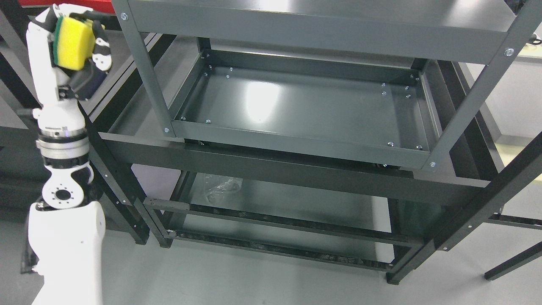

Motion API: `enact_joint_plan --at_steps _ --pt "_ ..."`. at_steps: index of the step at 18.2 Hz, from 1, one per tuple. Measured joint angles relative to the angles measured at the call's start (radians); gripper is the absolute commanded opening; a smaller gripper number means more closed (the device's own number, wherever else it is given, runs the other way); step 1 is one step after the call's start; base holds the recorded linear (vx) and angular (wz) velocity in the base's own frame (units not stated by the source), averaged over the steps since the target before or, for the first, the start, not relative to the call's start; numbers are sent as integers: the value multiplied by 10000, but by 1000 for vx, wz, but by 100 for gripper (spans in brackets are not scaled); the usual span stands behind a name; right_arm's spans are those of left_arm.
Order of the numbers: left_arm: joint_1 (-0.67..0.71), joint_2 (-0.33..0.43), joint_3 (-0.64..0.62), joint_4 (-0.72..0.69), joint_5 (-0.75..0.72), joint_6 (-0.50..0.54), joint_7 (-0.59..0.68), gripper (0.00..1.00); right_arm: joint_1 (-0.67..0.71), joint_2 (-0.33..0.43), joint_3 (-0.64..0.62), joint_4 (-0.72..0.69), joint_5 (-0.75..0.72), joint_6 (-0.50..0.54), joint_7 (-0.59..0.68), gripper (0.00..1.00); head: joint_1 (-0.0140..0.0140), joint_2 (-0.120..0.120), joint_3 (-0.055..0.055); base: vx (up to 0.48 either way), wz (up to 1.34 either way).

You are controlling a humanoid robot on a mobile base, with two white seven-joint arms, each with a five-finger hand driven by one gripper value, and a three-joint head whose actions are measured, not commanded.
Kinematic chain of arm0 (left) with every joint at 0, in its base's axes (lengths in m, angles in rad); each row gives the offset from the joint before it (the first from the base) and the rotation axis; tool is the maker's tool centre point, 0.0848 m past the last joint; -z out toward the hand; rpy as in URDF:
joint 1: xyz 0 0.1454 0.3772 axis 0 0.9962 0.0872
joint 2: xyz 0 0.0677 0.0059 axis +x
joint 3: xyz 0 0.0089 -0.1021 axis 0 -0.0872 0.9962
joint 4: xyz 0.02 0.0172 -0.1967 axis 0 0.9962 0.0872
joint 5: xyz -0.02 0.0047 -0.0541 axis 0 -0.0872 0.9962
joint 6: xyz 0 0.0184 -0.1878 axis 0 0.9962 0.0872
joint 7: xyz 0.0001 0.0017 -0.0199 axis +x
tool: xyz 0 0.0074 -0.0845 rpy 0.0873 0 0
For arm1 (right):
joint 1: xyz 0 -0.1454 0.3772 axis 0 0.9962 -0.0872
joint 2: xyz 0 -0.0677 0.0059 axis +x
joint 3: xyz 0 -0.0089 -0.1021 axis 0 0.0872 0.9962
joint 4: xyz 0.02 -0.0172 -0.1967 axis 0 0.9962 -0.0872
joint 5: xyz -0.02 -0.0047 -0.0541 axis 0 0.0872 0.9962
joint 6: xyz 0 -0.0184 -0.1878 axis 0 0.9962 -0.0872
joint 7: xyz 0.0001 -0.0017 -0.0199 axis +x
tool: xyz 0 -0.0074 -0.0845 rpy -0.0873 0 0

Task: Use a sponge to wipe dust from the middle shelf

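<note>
My left hand (74, 46) is raised at the upper left of the head view, outside the rack, with its fingers shut on a yellow sponge with a green backing (73, 44). The grey metal rack stands in front of me. Its middle shelf (296, 106) is a shallow dark grey tray, glossy and bare, to the right of and lower than my hand. The rack's front left post (144, 67) stands between my hand and the shelf. My right arm is out of view.
The top shelf (322, 25) overhangs the middle one. A dark crossbar (271, 169) runs below its front edge. A clear crumpled plastic piece (222, 186) lies on the lower shelf. Other dark frames stand at left and right. Grey floor lies below.
</note>
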Motion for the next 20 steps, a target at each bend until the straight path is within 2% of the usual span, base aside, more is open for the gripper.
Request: enact_joint_plan --at_steps 4,6,10,12,15,20 --pt "908 -354 -1541 -59 287 64 286 0 1 0 0 0 0 0 0 100 0 0 0 0 0" --pt "1365 -511 -2680 23 408 902 1720 0 0 0 0 0 0 1 0 100 0 0 0 0 0" --pt "1863 -701 -3980 80 779 2926 5059 0 0 0 0 0 0 2 0 100 0 0 0 0 0" --pt "2200 -772 -4317 -46 883 3689 5929 0 -1 0 0 0 0 2 0 100 0 0 0 0 0" --pt "2813 -858 -4575 -492 985 4536 6136 0 0 0 0 0 0 3 -1 100 0 0 0 0 0" --pt "3841 -688 -4622 -1597 1061 5400 5119 0 0 0 0 0 0 3 -1 100 0 0 0 0 0"
